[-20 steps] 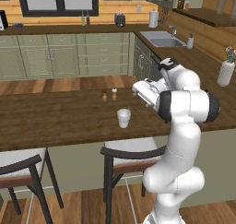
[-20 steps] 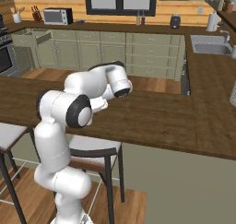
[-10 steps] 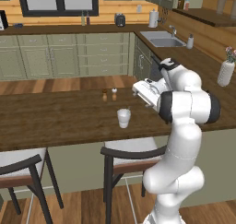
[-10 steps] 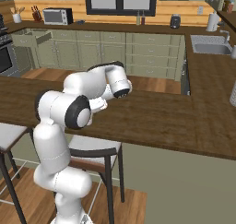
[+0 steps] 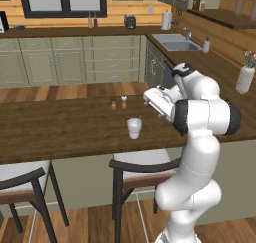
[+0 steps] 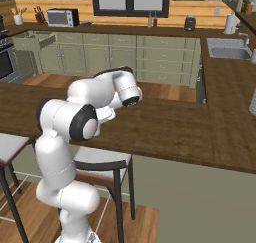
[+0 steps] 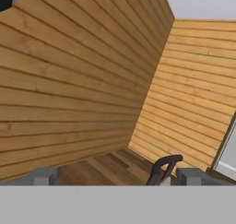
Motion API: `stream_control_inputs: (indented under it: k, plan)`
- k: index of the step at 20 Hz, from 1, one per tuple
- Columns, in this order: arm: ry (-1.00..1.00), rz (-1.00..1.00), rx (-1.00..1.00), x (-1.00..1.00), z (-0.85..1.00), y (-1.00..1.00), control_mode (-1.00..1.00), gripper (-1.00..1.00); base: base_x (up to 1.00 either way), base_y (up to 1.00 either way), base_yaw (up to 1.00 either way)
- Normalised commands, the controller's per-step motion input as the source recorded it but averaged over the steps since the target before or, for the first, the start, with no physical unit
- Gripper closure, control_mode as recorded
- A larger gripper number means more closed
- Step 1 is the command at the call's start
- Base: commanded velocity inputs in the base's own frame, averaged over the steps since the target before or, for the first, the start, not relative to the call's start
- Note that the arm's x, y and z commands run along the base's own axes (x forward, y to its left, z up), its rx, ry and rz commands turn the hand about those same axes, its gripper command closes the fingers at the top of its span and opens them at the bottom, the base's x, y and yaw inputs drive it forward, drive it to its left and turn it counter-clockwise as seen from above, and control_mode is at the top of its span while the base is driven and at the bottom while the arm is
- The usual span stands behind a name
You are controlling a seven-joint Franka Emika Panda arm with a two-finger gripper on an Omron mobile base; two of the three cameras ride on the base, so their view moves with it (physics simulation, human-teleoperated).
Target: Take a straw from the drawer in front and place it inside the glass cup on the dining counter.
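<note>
Dark brown wood-grain bench [image 5: 60, 129] is running across the left base view, wrapping round at the right; glass cup [image 5: 134, 128] is standing upright on it near the front edge; two small shakers [image 5: 118, 102] are sitting side by side behind the cup, apart from it; white vase [image 5: 245, 79] is standing at the far right.

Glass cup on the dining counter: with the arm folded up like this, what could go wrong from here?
1. The glass cup stands just beside the folded arm's hand on the dining counter; a sweep could topple it.
2. The two shakers stand just behind it and could be clipped too.
3. The gripper is open and empty, facing plank walls, so it may search blind.
</note>
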Motion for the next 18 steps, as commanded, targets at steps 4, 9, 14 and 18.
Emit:
stream_control_inputs:
  k: [4,9,14,18]
  plan:
    - [-0.08,0.0,-0.03,-0.32,0.0,0.14,-1.0,-1.0,0.0,0.0,0.0]
    - [-0.1,0.0,-0.06,-0.39,0.0,0.29,-1.0,-1.0,0.0,0.0,0.0]
    - [-0.05,0.0,-0.07,-0.25,0.02,0.36,-1.0,-1.0,0.0,0.0,0.0]
    - [-0.02,0.0,-0.07,-0.17,0.0,0.38,-1.0,-1.0,0.0,0.0,0.0]
